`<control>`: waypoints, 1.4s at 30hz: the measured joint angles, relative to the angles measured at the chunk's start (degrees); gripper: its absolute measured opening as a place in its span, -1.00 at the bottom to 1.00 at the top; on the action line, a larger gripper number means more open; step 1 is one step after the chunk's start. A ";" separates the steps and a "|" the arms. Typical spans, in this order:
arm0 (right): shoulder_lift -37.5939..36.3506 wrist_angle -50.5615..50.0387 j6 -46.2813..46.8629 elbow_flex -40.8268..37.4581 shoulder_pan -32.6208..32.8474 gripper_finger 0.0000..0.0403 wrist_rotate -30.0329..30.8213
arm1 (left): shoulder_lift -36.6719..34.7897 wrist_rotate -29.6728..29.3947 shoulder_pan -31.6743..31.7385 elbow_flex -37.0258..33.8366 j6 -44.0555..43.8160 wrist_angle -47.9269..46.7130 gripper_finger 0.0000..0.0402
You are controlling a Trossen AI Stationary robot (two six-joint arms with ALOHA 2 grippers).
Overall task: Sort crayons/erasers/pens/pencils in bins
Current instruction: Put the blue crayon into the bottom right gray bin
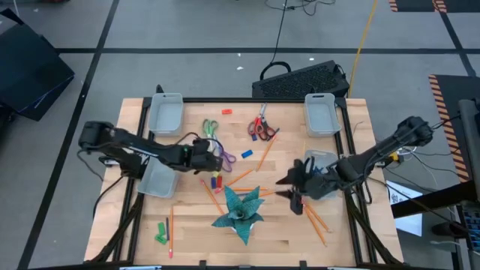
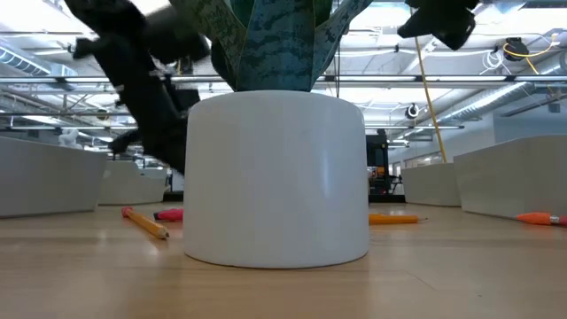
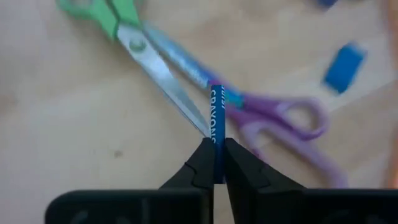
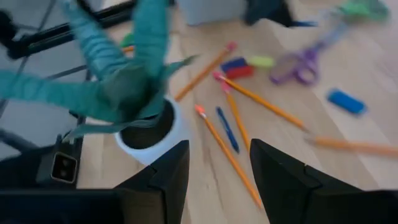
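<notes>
Left end effector has a blue crayon pinched; right end effector open and empty beside the plant.

I read the left end effector (image 1: 212, 154), left of centre in the high view, as closed tight on a blue crayon (image 3: 216, 134) printed "CRAYONS", held upright above the purple-handled scissors (image 3: 273, 118), presumably lifted clear for carrying to a bin. The nearest bin (image 1: 158, 180) sits just below-left of it; further bins (image 1: 166, 114) stand along the top of the worktop (image 1: 195, 244). The right end effector (image 1: 289, 186), right of centre, stands part open holding nothing, next to the potted plant (image 1: 240, 212). Pencils (image 4: 227, 149) and a pen (image 4: 227, 129) lie loose ahead of it, unsorted.
</notes>
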 joint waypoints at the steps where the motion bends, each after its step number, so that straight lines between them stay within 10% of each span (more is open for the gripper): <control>1: 0.43 3.45 -2.42 -1.49 0.61 -0.20 0.66 | -1.77 -0.96 -0.27 0.02 1.22 0.34 -0.88; 10: 6.00 49.35 -28.96 -16.38 -1.47 -0.20 17.86 | -12.47 -4.09 -3.49 0.21 29.53 22.82 -0.88; 15: 8.80 74.60 -41.52 -20.67 -5.02 -0.17 12.58 | -11.05 4.47 -6.06 0.23 49.87 42.17 -0.87; 29: 18.97 85.51 -45.61 -13.14 -10.08 0.01 0.97 | -5.73 20.94 -8.41 0.21 63.42 59.30 -0.87; 42: 20.46 80.79 -40.62 -9.50 -10.15 -0.21 -3.28 | -3.44 21.91 -9.24 0.20 63.65 61.64 -0.87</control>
